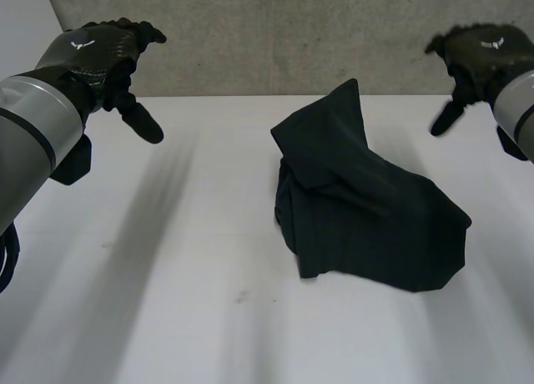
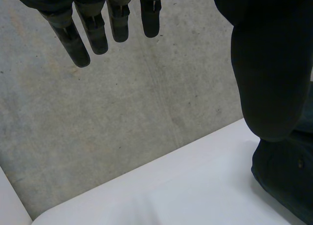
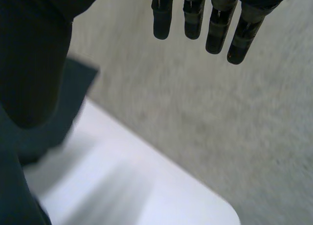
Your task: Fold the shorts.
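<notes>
The black shorts lie in a crumpled heap on the white table, right of centre, with one corner peaking up toward the back. My left hand hovers high at the far left, well apart from the cloth, fingers straight and spread with nothing in them. Past its thumb, an edge of the shorts shows. My right hand hangs at the far right, above and behind the heap, fingers straight and empty. The peaked corner of the shorts sits beside its thumb.
A grey concrete wall rises right behind the table's far edge. Bare white tabletop stretches to the left of the shorts and in front of them.
</notes>
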### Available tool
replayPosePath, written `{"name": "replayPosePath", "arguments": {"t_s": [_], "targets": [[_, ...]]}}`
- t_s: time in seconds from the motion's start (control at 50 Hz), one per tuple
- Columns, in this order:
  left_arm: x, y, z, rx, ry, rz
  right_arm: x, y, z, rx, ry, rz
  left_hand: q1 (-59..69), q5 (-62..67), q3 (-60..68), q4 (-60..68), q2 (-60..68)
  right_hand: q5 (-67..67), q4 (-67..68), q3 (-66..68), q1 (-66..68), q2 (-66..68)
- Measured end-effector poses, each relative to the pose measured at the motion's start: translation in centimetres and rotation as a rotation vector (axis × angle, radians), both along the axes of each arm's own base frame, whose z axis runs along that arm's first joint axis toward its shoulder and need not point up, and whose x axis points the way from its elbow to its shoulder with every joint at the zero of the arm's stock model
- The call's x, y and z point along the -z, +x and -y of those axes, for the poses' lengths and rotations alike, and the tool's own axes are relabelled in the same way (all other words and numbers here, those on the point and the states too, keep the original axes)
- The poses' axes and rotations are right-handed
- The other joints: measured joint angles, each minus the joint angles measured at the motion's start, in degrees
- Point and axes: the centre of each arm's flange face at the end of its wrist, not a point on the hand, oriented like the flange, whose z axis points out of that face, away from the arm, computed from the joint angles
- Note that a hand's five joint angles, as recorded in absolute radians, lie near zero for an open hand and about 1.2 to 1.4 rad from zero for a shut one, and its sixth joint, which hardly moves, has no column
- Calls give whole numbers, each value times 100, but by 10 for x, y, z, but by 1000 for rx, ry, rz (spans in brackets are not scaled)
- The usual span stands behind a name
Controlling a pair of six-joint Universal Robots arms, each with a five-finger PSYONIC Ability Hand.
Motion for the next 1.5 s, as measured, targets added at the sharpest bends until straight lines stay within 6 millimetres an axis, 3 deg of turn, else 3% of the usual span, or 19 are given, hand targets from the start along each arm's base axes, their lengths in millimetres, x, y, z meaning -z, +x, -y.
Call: {"name": "replayPosePath", "arguments": {"t_s": [0.08,0.2,0.32,0.38,0.48,0.62,0.7,0.8,0.96,1.1,1.28,1.5], "targets": [[1,0,0,0,-1,0,30,-14,17,20,110,-191,0,0,0,0,-1,0,0,0,0,0],[2,0,1,0,-1,0,78,-24,27,-27,308,-364,0,0,0,0,-2,0,0,0,0,0],[4,-1,3,0,0,1,126,-18,15,-182,526,-412,0,0,0,0,-2,41,33,148,35,86],[4,-2,3,1,1,1,137,-10,3,-273,603,-397,0,0,0,0,-3,878,936,1106,819,1049],[3,-2,3,0,-5,0,138,26,-33,-452,661,-330,0,0,0,1,-3,1090,1236,1375,1052,1283],[0,-1,3,-1,-24,-6,109,90,-91,-622,566,-166,0,0,0,0,-5,873,1026,1180,1011,1219],[0,-1,3,-2,-26,-4,101,120,-113,-659,484,-70,0,0,0,0,-5,652,708,891,893,886],[4,-1,2,-4,-14,3,103,141,-128,-629,400,-73,0,0,0,1,-5,595,703,891,712,868],[23,2,-6,-19,46,30,112,130,-134,-546,350,-295,0,0,0,0,-5,591,697,891,611,868],[59,-4,-36,2,156,94,119,106,-129,-515,381,-441,0,0,0,0,-5,591,697,891,610,868],[117,-1,-76,-1,281,220,127,95,-121,-463,394,-364,0,0,0,-9,-9,591,661,891,610,868],[159,2,-76,-2,306,329,153,106,-115,-425,425,-143,59,0,11,15,18,591,615,891,610,868]]}}
